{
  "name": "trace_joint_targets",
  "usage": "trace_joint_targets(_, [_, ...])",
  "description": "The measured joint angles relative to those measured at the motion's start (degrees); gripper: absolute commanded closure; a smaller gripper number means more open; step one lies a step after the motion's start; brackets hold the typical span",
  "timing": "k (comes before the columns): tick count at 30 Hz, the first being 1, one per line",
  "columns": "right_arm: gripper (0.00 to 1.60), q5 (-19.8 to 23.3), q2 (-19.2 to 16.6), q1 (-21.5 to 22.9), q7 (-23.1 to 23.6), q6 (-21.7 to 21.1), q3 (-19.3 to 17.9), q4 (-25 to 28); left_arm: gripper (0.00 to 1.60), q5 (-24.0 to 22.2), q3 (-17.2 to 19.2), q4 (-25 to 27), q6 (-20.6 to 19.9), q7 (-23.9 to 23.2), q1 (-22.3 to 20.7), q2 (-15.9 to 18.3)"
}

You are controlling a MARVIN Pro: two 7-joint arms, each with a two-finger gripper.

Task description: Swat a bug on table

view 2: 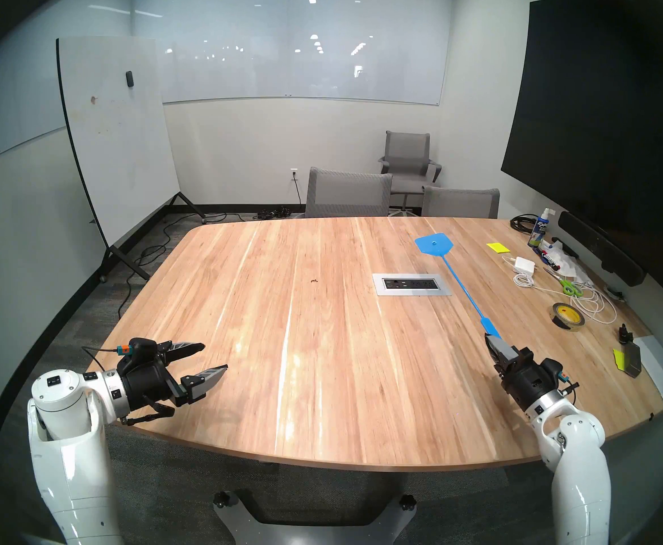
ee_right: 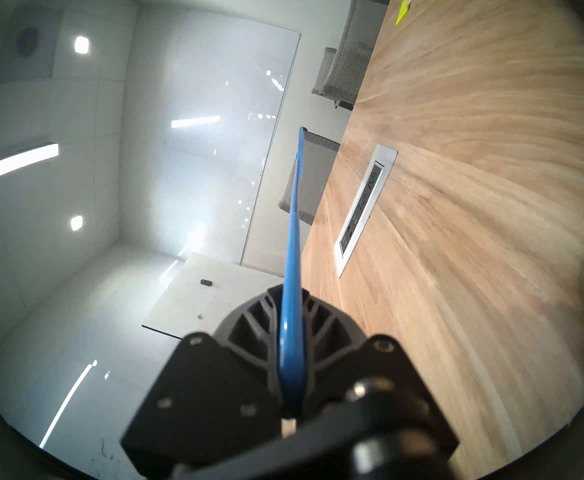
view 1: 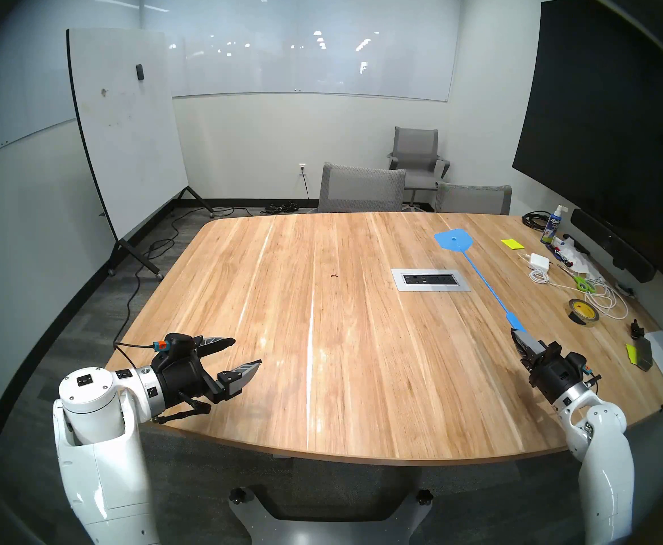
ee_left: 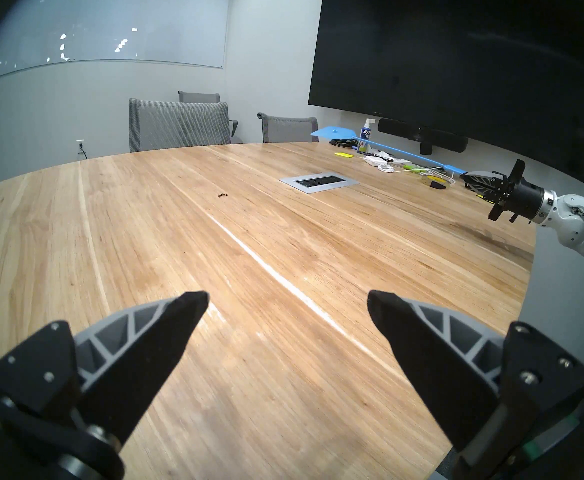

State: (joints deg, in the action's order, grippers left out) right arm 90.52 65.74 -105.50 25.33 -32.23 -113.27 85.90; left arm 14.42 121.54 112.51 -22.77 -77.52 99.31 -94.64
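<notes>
Sitting at the head view's right edge, the spray bottle (view 1: 551, 229) is being seen with "Expo" on it. The blue swatter (view 1: 475, 269) is being pinched tight by the right gripper (view 1: 518, 337), while the left gripper (view 1: 239, 355) is being held wide open, with nothing in it. The bug (view 1: 334, 275) is being left alone mid-frame on the table (view 1: 322, 375).

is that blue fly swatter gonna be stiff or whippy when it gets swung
Probably whippy: the blue fly swatter has a long thin shaft, held only at its handle end by the right gripper. Likely light too, since the thin flat head stays up with no visible sag. The flat handle probably resists twisting in the grip.
</notes>
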Motion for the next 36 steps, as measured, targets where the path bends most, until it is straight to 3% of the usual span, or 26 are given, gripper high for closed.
trace_joint_targets(20, [1.6,-0.47,-0.2,1.35,-0.08,-0.53,-0.16,-1.36,0.0,-0.02,-0.01,0.02,0.0,0.08,0.04,0.0])
trace_joint_targets(36, [1.6,-5.09,-0.28,3.28,-0.52,2.76,-0.09,-5.99,0.0,-0.03,-0.02,0.02,0.0,0.09,0.05,0.0])
